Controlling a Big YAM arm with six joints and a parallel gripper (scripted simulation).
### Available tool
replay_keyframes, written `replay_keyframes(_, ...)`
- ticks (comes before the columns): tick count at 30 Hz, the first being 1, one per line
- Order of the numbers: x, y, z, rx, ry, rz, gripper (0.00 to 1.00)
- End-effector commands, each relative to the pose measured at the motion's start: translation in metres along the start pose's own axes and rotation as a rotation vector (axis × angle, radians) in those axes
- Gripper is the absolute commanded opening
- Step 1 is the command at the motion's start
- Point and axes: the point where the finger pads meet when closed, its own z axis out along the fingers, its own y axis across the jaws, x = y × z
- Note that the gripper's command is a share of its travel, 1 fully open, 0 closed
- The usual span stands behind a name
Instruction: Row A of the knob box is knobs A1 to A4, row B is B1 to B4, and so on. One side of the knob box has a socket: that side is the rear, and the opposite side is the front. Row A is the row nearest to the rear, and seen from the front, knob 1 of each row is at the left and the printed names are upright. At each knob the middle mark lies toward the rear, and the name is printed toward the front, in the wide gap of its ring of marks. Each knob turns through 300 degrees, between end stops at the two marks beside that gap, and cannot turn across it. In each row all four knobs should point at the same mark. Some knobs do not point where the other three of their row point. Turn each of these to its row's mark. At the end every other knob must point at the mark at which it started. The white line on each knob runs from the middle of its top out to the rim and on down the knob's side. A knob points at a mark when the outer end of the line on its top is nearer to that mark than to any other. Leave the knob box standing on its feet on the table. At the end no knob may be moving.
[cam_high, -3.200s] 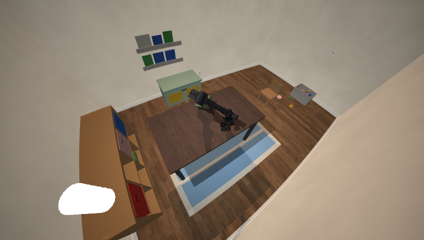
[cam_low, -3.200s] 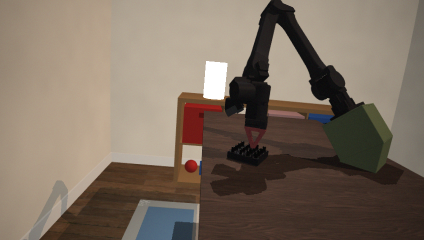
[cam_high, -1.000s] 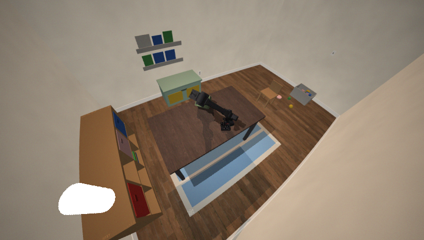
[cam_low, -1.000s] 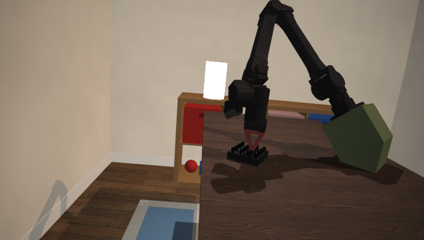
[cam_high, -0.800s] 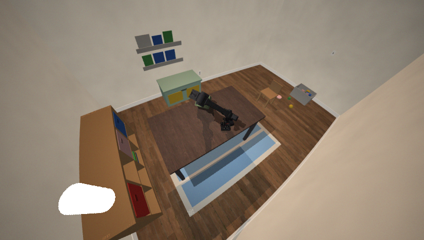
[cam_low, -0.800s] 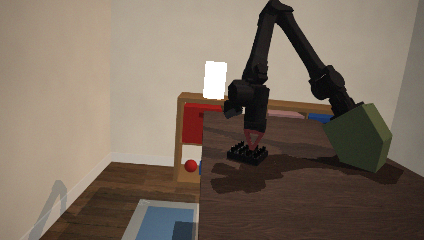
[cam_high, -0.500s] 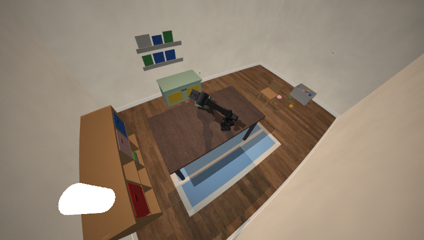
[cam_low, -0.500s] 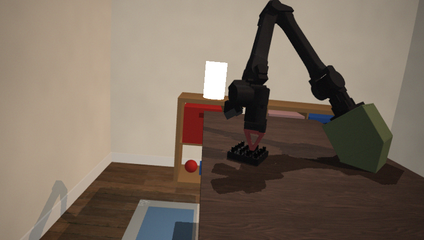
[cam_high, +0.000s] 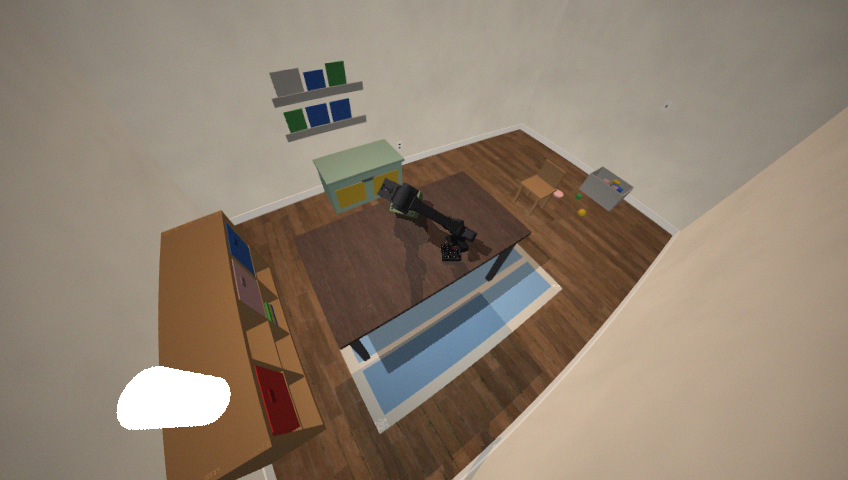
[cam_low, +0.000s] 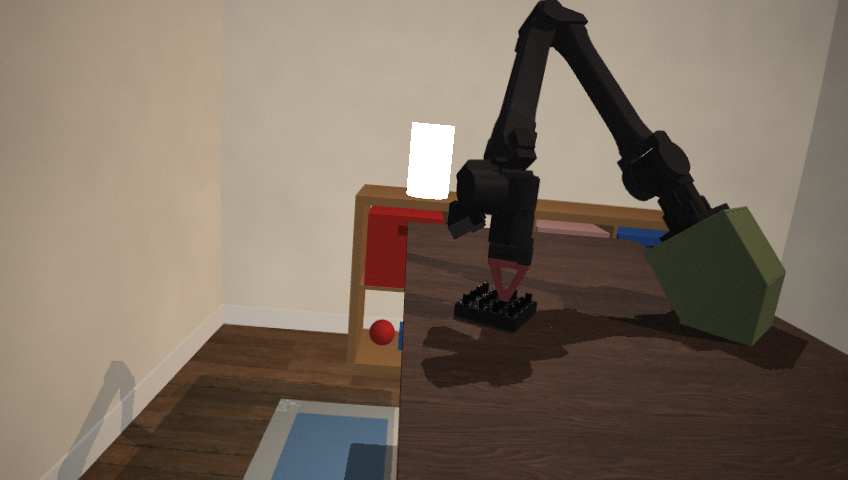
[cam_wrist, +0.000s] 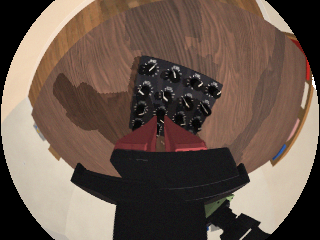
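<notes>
The black knob box (cam_high: 451, 253) (cam_low: 484, 318) (cam_wrist: 154, 80) stands on the table, its rows slanting in the wrist view. My gripper (cam_low: 504, 299) (cam_wrist: 160, 119) points down with its red fingertips close together at a knob (cam_wrist: 160, 111) in the third row from the top and second column from the left of the wrist view. It appears shut on that knob, whose line is mostly hidden. The fingers partly cover the row nearest the arm. The line of the top-left knob (cam_wrist: 151, 67) points to upper right; the other top-row lines point roughly down or lower right. The printed names are too small to read.
Neighbouring knobs stand close around the fingertips. The dark table (cam_high: 374, 255) (cam_low: 595, 410) (cam_wrist: 240, 75) has an edge near the box. The arm's green base block (cam_low: 708, 279) stands on the table. A shelf unit (cam_high: 196, 285) and a green cabinet (cam_high: 360, 159) stand beyond the table.
</notes>
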Motion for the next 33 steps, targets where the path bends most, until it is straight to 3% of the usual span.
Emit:
replay_keyframes(1, 0.0032, -0.0077, 0.0090, 0.013, 0.014, -0.023, 0.08)
replay_keyframes(12, 0.0032, -0.0076, 0.0089, 0.012, 0.014, -0.145, 0.08)
replay_keyframes(33, 0.0033, -0.0072, 0.0088, 0.006, 0.017, -0.618, 0.08)
